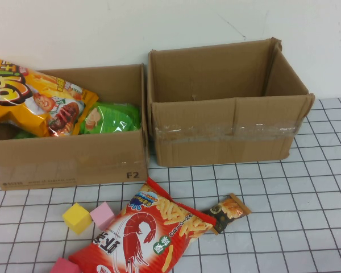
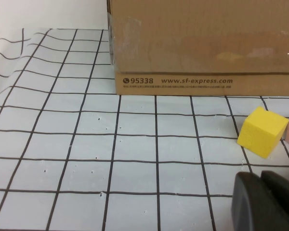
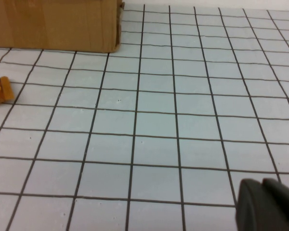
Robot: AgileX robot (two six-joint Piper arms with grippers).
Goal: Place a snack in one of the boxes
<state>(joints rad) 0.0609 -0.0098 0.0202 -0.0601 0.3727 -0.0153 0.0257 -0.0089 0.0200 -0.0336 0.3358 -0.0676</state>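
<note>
Two open brown cardboard boxes are standing side by side on the white, black-gridded desk (image 1: pixel 307 193). The left cardboard box (image 1: pixel 74 159) is holding an orange snack bag (image 1: pixel 34 99) and a green snack bag (image 1: pixel 111 116); the right cardboard box (image 1: pixel 227 133) is showing nothing inside from this angle.

In front of the boxes a large red shrimp-cracker bag (image 1: pixel 142 233) is lying flat, with a small dark-and-orange snack packet (image 1: pixel 230 211) touching its right edge. A yellow foam cube (image 1: pixel 77 218) and a pink foam cube (image 1: pixel 102 214) are sitting just to its left.

The left end effector (image 2: pixel 262 202) is hovering low near the yellow cube, fingers together and gripping nothing. The right end effector (image 3: pixel 267 204) is hovering over bare desk right of the small packet, likewise pressed together and empty.

The task appears to be at its start: no loose snack is being held. The next move calls for parting the fingers and descending on a packet.

Neither arm is appearing in the high view, and a further pink block (image 1: pixel 62 266) is being cut off at its lower edge.
</note>
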